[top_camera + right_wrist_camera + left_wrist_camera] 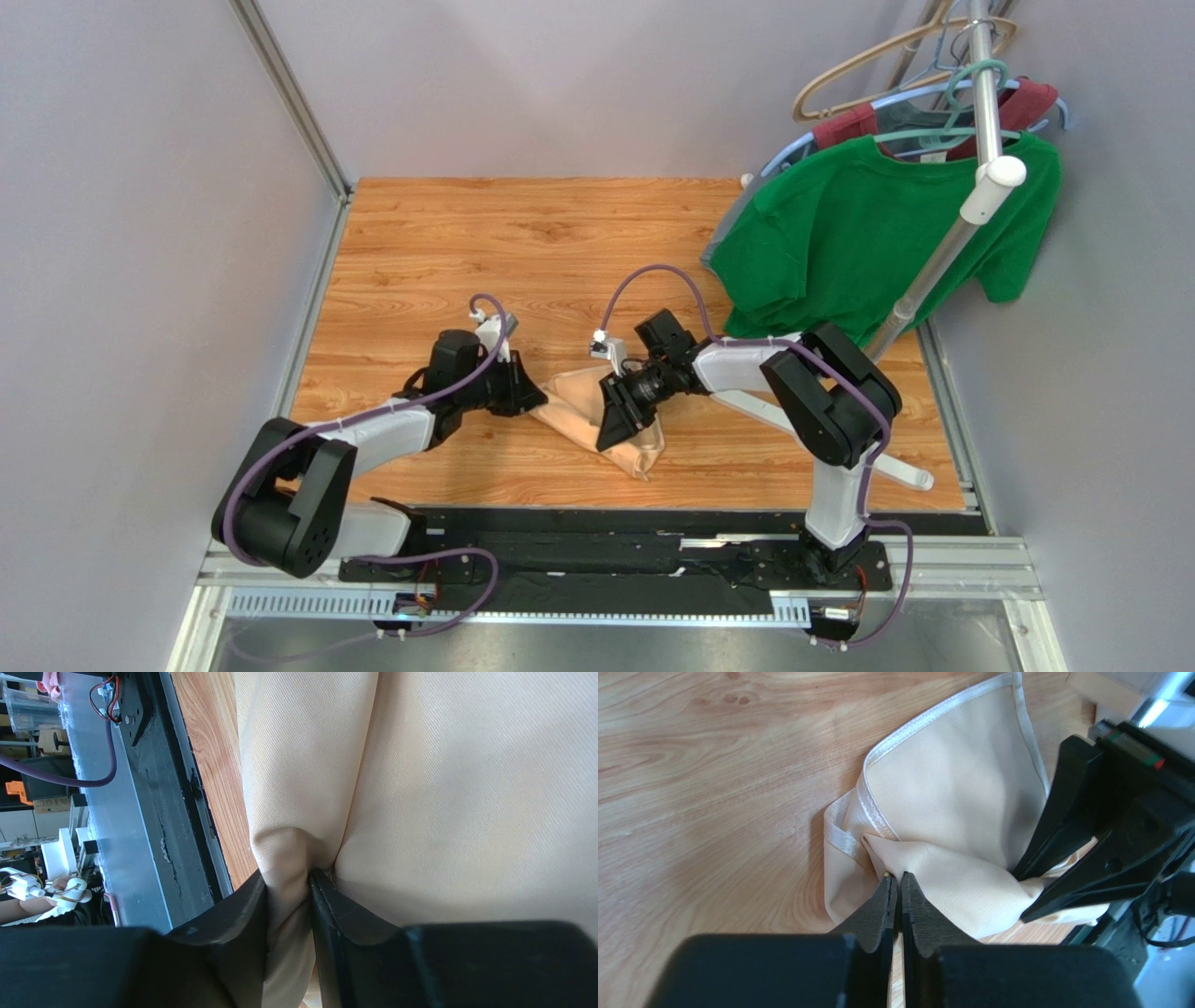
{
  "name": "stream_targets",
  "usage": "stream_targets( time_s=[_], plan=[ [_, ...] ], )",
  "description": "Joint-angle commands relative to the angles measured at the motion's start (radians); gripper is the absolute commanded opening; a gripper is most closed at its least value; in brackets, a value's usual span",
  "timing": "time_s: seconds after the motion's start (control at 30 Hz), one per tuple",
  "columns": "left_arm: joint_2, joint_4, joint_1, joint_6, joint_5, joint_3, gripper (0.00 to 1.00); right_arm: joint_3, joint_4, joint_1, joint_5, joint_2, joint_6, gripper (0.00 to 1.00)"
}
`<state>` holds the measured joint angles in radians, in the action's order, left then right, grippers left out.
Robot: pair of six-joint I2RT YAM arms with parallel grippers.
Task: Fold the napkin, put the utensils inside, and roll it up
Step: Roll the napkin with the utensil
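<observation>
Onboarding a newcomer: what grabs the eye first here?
A bunched peach napkin lies near the middle of the table, with the right claw open around a fold and the left claw pinching its corner. At far right, a green T-shirt hangs on a rack.

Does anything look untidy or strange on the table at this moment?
Yes. The napkin lies bunched and creased near the front of the table, not in a flat fold. The right gripper straddles a raised ridge of it.
</observation>
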<state>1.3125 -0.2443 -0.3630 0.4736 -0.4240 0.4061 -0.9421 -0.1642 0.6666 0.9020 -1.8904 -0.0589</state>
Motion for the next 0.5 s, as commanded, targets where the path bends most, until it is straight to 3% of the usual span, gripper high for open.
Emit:
stream_targets(
  time_s=[0.0,0.03,0.17,0.2,0.47],
  plan=[
    [0.037,0.070,0.006,-0.033,-0.025,0.098,0.00,0.036,-0.146,0.007,-0.193,-0.047,0.045,0.39],
    [0.056,0.104,0.006,-0.047,-0.016,0.117,0.00,0.031,-0.156,0.007,-0.196,-0.042,0.045,0.46],
    [0.111,0.269,0.006,-0.079,0.010,0.203,0.00,0.008,-0.184,0.007,-0.218,0.002,0.044,0.56],
    [0.120,0.310,0.006,-0.081,0.014,0.226,0.00,0.000,-0.190,0.007,-0.221,0.010,0.042,0.63],
    [0.185,0.372,0.006,-0.084,-0.019,0.280,0.00,-0.023,-0.233,0.013,-0.357,0.135,0.027,0.73]
  ],
)
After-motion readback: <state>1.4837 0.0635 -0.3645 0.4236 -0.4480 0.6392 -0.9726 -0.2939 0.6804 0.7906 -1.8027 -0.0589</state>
